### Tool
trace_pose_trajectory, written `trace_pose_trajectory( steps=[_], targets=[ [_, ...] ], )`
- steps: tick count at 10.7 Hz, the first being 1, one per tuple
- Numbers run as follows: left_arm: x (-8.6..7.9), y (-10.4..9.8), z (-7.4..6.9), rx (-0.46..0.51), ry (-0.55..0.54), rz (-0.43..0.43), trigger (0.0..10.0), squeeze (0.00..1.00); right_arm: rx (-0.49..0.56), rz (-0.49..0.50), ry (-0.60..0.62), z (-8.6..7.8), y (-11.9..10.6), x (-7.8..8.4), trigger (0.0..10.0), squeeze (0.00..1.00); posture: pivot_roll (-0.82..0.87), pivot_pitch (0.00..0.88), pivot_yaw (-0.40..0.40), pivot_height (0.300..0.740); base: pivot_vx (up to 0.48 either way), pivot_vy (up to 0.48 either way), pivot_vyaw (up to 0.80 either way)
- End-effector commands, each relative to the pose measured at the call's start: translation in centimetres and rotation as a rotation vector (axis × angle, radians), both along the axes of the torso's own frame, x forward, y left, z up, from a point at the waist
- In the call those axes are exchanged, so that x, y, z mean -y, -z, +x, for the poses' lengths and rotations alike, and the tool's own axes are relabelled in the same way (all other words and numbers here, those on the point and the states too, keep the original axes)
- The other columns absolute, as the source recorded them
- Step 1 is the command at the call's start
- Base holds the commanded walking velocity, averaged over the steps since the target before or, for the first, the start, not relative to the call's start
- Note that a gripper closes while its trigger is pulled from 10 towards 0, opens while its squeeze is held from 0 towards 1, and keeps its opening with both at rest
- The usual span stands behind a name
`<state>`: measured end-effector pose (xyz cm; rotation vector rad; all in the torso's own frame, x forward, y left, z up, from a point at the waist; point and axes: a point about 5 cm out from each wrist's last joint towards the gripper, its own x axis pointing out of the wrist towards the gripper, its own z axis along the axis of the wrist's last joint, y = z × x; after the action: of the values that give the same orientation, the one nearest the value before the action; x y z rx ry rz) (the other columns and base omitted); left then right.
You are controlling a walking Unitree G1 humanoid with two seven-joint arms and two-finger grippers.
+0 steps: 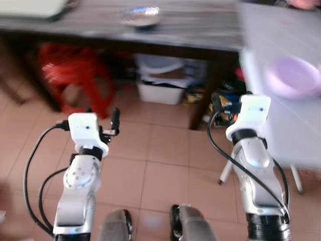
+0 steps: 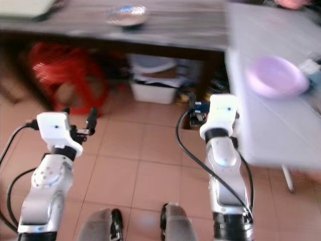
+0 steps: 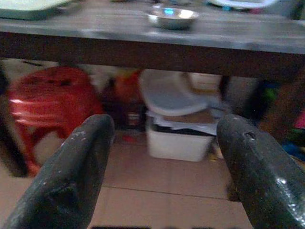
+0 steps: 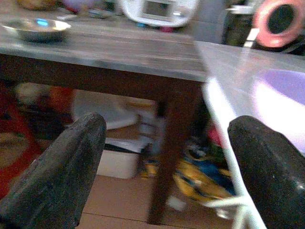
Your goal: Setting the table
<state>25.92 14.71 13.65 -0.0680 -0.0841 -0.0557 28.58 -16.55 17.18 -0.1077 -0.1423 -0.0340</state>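
Left hand [image 3: 162,157] empty; bowl [image 1: 293,76] apparently lilac, blurred.

Both silver arms are raised forward at waist height. The left pincer [image 3: 162,167] has its 2 black fingers spread wide, nothing between them; the right pincer [image 4: 167,162] is spread wide too, empty.

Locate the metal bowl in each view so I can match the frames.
Left eye: metal bowl at top centre, on the dark wooden table.
Right eye: top, left of centre, same table.
Left wrist: top, right of centre, beyond the open fingers.
Right wrist: top left corner.
Shared landmark: the white bin under the table.
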Motion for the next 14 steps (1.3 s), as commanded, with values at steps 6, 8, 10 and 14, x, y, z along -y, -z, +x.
trace_pose_trajectory(
  steps=[6, 8, 10, 14],
  targets=[
    [-0.4, -1.2, 0.5, 0.05, 0.015, -0.01, 10.0, 0.0, 0.097, -0.047, -0.041, 0.4, -2.1, -0.4, 10.0, 0.0, -0.03, 0.203, -0.013, 0.74, 0.0, -0.104, -0.27],
    [0.1, -1.0, 0.1, 0.043, 0.032, -0.019, 10.0, 0.0, 0.109, -0.051, -0.052, 0.4, -2.1, -0.5, 10.0, 0.0, -0.03, 0.205, -0.009, 0.74, 0.0, -0.366, 0.0],
    [0.3, -1.0, 0.1, 0.04, 0.038, -0.025, 10.0, 0.0, 0.109, -0.038, -0.066, 0.4, -2.2, -0.8, 10.0, 0.0, -0.03, 0.217, -0.011, 0.74, 0.0, -0.403, 0.0],
    [0.0, -1.1, 0.2, 0.041, 0.027, -0.021, 10.0, 0.0, 0.155, -0.069, -0.096, 0.7, -3.1, -1.2, 10.0, 0.0, -0.03, 0.22, -0.009, 0.74, 0.0, -0.401, -0.4]
  ],
)
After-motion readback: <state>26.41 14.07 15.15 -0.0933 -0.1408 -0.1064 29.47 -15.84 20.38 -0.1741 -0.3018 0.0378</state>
